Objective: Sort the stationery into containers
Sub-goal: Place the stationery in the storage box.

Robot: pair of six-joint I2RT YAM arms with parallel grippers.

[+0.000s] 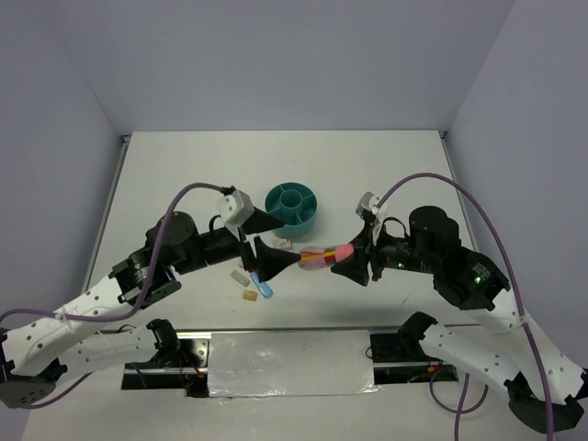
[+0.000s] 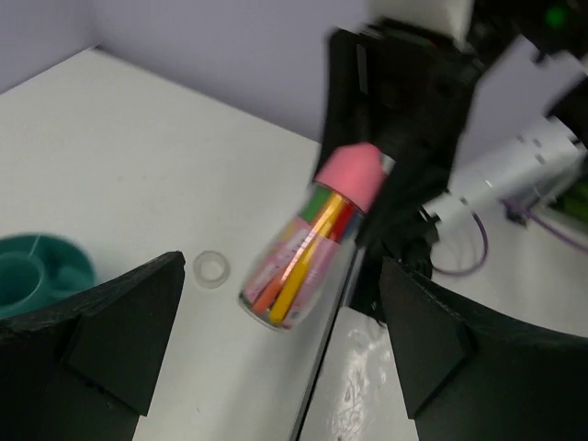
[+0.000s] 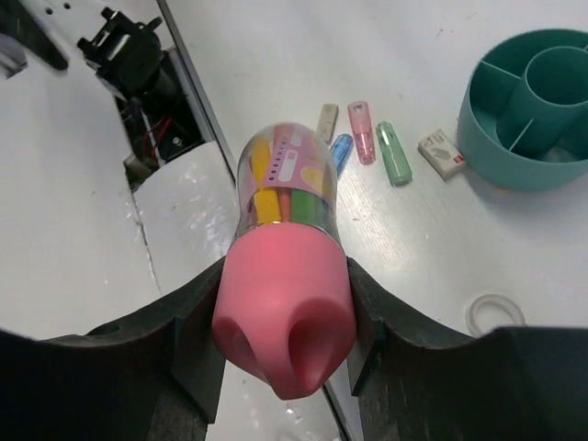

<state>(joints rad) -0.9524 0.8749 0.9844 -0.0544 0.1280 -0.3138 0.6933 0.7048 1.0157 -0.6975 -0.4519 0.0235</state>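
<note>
The white tabletop [image 1: 367, 175] carries a round teal organiser [image 1: 299, 223] standing upright near its middle, its central cup and ring compartments showing nothing inside. In front of it, the right jaws are clamped on the pink cap [image 3: 285, 331] of a clear tube [image 3: 285, 193] of coloured pens, held above the tabletop. The left jaws stand wide apart, short of the tube's clear end. Near the organiser lie green [image 3: 394, 153], pink [image 3: 359, 131] and blue [image 3: 341, 152] capsules side by side, a white eraser [image 3: 440, 153], a beige eraser [image 3: 327, 121], and a clear tape ring [image 3: 495, 314] apart.
</note>
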